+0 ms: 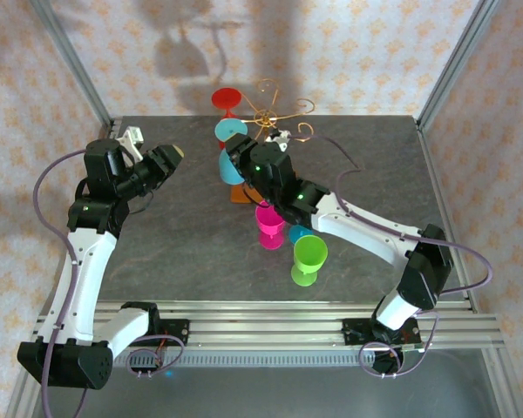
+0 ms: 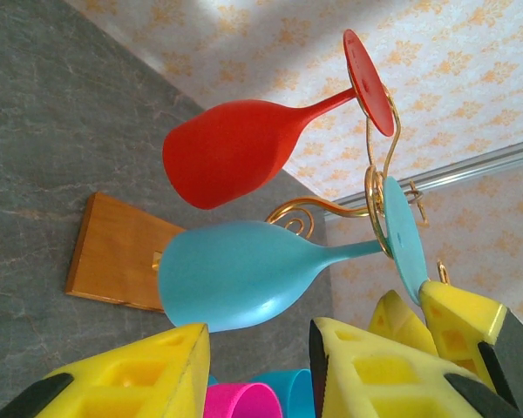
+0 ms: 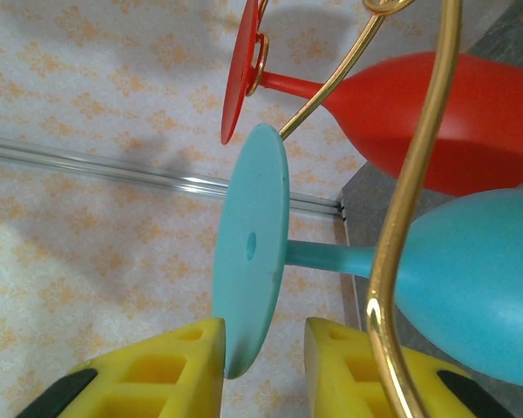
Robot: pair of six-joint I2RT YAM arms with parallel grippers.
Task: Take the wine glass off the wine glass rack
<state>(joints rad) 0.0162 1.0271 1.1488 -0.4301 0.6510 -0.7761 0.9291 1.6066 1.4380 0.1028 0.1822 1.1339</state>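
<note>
Right claw (image 3: 263,348), pads parted, straddles the teal wine glass's (image 3: 471,279) foot rim, with the wine glass rack (image 2: 122,252) wire just beside. Left claw (image 2: 257,370) gapes, holding nothing, above bare grey surface (image 1: 183,235).

Lighting is bright, warm but uneven in all views.

Top view: soft grey shadows fall on the back wall (image 1: 183,52), well beyond the fingers of both arms. Fainter shadows lie on the table (image 1: 183,252) beneath the arms.

Left wrist view: there is a washed-out bright patch on the wall far above the left gripper (image 2: 260,338). Its yellow fingers (image 2: 139,374) are in focus, and everything beyond them is sharp.

Right wrist view: the right gripper (image 3: 263,335) has equally sharp fingers (image 3: 157,370). A glare streak sits on the wine glass rack (image 3: 376,305) just above one finger. A broad soft shadow marks the wallpaper above the fingers.
</note>
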